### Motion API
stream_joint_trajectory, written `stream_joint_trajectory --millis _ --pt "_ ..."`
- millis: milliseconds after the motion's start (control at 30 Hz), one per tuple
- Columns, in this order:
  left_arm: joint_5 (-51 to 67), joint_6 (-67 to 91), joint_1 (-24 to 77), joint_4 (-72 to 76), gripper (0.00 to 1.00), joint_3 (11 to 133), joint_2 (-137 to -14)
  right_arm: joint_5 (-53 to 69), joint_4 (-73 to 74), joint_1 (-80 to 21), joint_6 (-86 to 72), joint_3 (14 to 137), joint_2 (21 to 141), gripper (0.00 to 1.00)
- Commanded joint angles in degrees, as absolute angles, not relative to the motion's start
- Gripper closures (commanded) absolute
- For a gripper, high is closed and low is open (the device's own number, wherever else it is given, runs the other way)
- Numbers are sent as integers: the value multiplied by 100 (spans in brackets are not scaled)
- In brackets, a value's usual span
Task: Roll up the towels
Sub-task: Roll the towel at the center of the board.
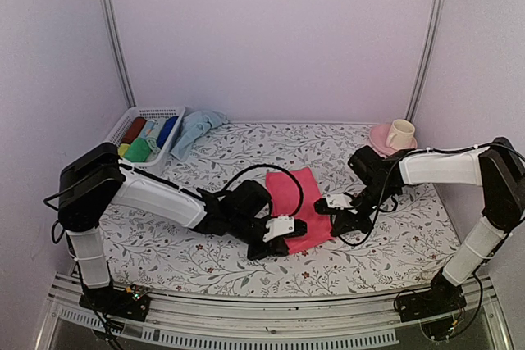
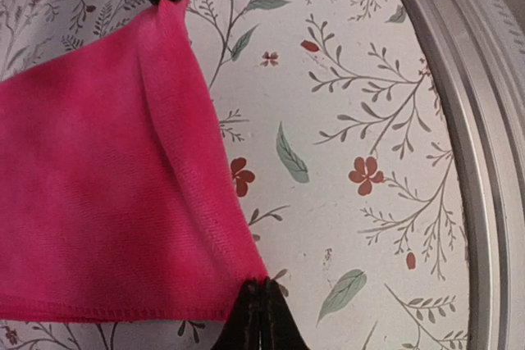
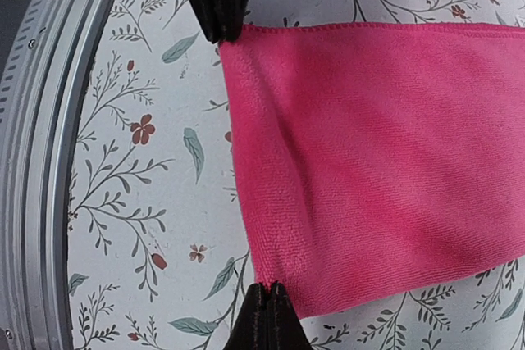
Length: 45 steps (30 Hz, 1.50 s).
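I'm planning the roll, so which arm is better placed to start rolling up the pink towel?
Neither alone: the left gripper and right gripper each pinch a near corner of the pink towel, so both look equally placed to roll together.

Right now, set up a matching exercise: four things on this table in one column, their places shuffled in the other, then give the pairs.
1. pink towel
2. pale blue towel
3. cup
4. green roll

A. on the pink saucer, far right
B. in the white basket
C. between both tools, mid-table
D. crumpled beside the basket

Pairs: 1-C, 2-D, 3-A, 4-B
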State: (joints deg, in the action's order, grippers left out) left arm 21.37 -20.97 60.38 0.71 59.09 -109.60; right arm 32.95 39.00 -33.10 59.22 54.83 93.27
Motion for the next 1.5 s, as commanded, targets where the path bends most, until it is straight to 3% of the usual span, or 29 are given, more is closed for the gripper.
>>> stream_joint_trajectory --millis 0,100,233,633,767,1467 --pt "1923 -1904 5944 266 73 5795 -10768 3243 3893 -3349 5793 5610 9434 98" --pt "1959 -1854 5949 461 56 5661 -10677 3208 3892 -3350 5784 5615 9462 98" --pt "2003 -1831 5960 414 55 5726 -10779 3194 3886 -3349 5766 5623 9466 98" --pt "2198 -1659 5998 507 81 5914 -11085 3153 3858 -3349 5705 5633 9510 98" --pt "2125 -1599 5998 540 100 5917 -11117 3140 3858 -3344 5704 5632 9519 98" --pt "1416 -1278 5832 556 100 5754 -10615 2987 3905 -3273 5609 6042 9779 98"
